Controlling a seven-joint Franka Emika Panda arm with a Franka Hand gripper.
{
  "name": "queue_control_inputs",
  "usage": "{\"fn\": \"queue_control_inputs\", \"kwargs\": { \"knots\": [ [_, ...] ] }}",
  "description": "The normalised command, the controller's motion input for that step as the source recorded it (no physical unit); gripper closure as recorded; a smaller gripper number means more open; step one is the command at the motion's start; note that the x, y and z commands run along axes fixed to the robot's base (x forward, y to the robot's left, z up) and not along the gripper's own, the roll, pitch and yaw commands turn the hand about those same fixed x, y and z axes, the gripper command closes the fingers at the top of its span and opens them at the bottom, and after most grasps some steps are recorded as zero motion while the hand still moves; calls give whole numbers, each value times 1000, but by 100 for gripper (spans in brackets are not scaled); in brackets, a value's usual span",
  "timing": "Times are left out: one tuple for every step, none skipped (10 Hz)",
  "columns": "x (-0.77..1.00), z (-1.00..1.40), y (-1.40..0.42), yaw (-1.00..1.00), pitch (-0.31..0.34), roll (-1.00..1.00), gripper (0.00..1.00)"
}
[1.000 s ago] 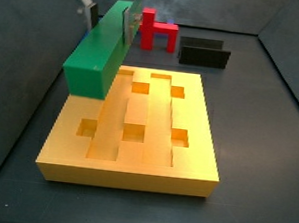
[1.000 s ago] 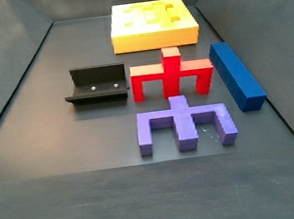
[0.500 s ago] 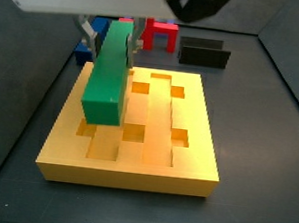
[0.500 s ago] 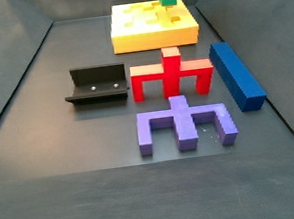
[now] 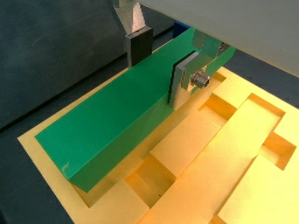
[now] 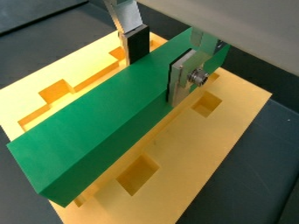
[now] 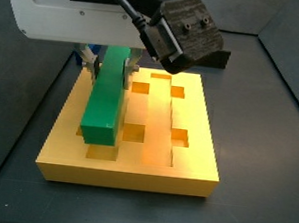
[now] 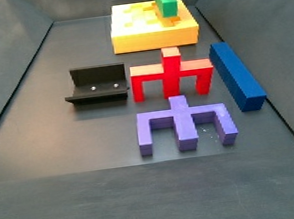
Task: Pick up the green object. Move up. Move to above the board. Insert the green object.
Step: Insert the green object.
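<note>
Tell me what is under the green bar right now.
Under the green object, held by the gripper, lies the board: lengthwise grooves with their square holes. The groove floor directly beneath the bar is hidden, so contact cannot be judged.

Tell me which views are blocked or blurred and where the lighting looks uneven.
In a side view the arm's white and black housing hides the table's rear; in both wrist views the gripper holds the long green rectangular bar sharply, and the thick yellow-orange grooved board glows brighter at one end.
</note>
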Motion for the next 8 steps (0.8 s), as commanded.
{"fn": "queue_control_inputs", "kwargs": {
  "knots": [
    [80, -277, -20, -49, 0, 0, 100],
    [189, -220, -74, 0, 26, 0, 100],
    [177, -183, -86, 0, 27, 6, 100],
    [174, -169, -126, 17, 31, 17, 100],
    [126, -200, -111, 0, 27, 47, 100],
    [86, -266, 0, 0, 33, 73, 100],
    [0, -243, 0, -86, 44, 93, 100],
    [-91, -51, 86, 0, 0, 0, 100]
  ]
}}
